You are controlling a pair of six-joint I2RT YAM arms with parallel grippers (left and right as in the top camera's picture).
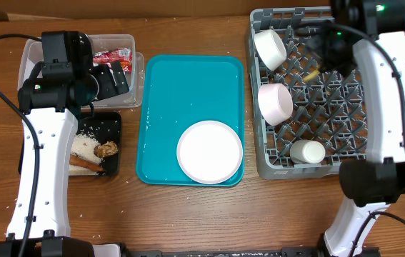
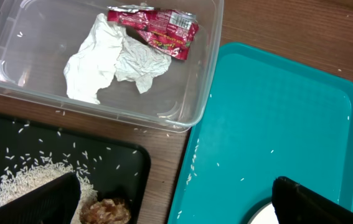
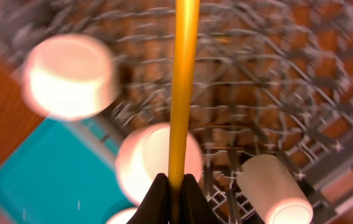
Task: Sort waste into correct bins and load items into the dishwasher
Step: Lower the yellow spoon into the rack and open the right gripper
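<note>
A yellow rod (image 3: 183, 81) is clamped at its near end between the closed fingers of the right gripper (image 3: 176, 186) and is seen running straight out ahead of the claw. The kind of utensil cannot be told from the blurred wrist view. Beneath and beyond the claw the grey dishwasher rack (image 3: 276, 93) is spread. Three white cups are lodged in it: one ahead of the claw to its left (image 3: 70, 76), one just behind the rod (image 3: 145, 162), and one close on its right (image 3: 269, 190). The teal tray (image 3: 45, 174) is seen beside the rack, to the left of the claw; a white plate (image 1: 210, 152) is carried on it.

The left gripper (image 2: 173, 180) is held with its fingers spread wide and nothing between them, above a clear bin, near its side toward the tray. Rice (image 2: 20, 180) and a brown food scrap (image 2: 108, 211) lie in a black container beside the bin. In the bin (image 2: 14, 87), crumpled white paper (image 2: 101, 62) and a red wrapper (image 2: 157, 28) are kept, touching.
</note>
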